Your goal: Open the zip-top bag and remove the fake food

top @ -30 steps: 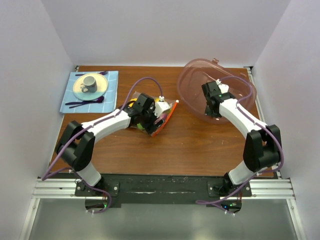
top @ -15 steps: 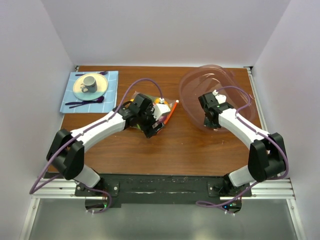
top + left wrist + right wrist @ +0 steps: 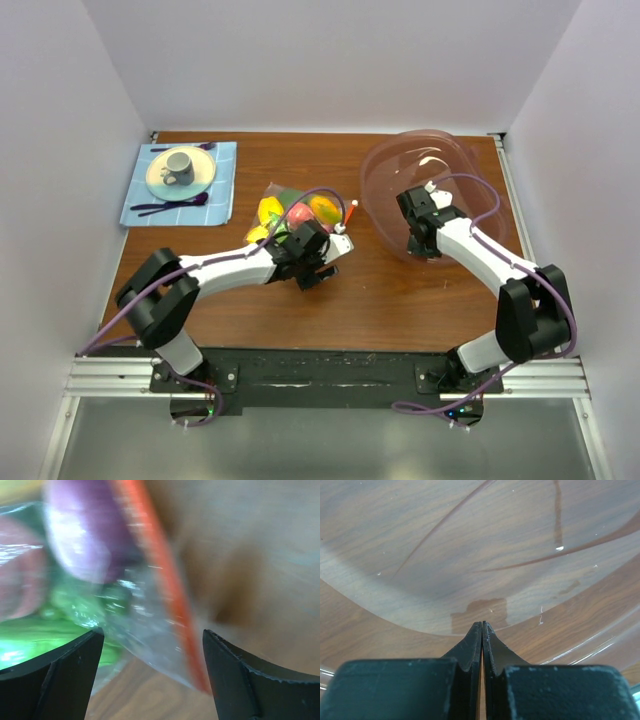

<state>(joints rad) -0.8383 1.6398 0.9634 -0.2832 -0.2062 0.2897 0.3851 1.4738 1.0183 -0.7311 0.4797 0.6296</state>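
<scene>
Reaching low at table (image 3: 400, 295) centre, left gripper (image 3: 152, 635) is held jaws apart at the zip-top bag (image 3: 300, 205), fake food (image 3: 268, 210) inside; right gripper (image 3: 482, 625) jaws are shut and empty inside pink tub (image 3: 420, 160) near far-right corner.

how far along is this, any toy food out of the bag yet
Nothing finished. The crinkly clear zip-top bag looks closed, with the glossy plastic toy fruits and vegetables inside. In hand: the left gripper, open, straddles its orange-red zip strip; the right gripper is shut and empty inside the pink-tinted clear tub. Left: unzip, take food out.
</scene>
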